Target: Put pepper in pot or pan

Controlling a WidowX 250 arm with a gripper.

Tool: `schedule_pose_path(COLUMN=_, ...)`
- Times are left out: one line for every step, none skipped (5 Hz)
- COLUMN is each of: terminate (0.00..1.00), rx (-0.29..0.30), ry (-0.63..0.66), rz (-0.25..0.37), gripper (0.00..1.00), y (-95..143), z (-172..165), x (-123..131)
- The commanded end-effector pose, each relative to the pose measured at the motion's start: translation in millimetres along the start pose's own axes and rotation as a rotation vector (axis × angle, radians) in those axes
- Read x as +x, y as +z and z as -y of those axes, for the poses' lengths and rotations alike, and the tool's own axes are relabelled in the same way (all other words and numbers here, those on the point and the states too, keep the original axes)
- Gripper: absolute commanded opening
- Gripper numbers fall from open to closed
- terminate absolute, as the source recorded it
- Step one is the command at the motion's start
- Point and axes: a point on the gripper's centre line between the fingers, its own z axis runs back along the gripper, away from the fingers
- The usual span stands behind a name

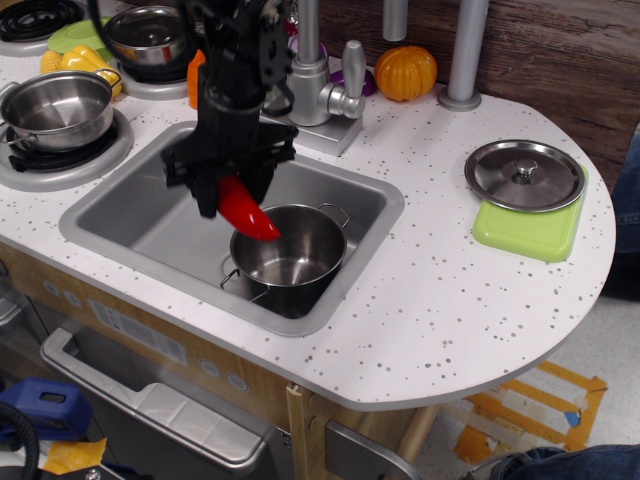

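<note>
Small steel pot (pixel 55 108) on burner, far left of sink (pixel 150 215). Black claw (pixel 230 178) clamped on red chili pepper (pixel 245 208), above sink, tip slanting down-right over left rim of two-handled steel pot (pixel 288 252). Pepper off the basin floor, apparently not touching pot yet; contact hard to tell from this angle. Pot upright, empty, at right end of sink. Best next: shift a little further right so whole pepper sits over pot mouth, not just tip. Lower before release, keep tip inside rim. Risk: early drop hits rim, pepper slides into basin. Watch claw body against near rim and wire handle; pot could get nudged. Right of sink on speckled tabletop (pixel 440 300): lid (pixel 524 174) on green mat (pixel 530 232), not involved.
</note>
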Motion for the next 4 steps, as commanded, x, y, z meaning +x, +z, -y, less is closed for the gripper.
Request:
schedule_pose_path(terminate=0.00, rx=-0.147, ry=0.000, rz=-0.029, gripper=1.00, y=9.4, z=6.7, x=-1.2)
schedule_pose_path(terminate=0.00, rx=-0.199, ry=-0.003, rz=-0.056, gripper=1.00, y=10.3, z=12.5, x=-3.8)
schedule_pose_path(terminate=0.00, rx=-0.199, ry=-0.003, rz=-0.056, gripper=1.00, y=10.3, z=12.5, x=-3.8)
schedule_pose_path(terminate=1.00, rx=-0.199, ry=-0.003, rz=-0.056, gripper=1.00, y=10.3, z=12.5, x=-3.8)
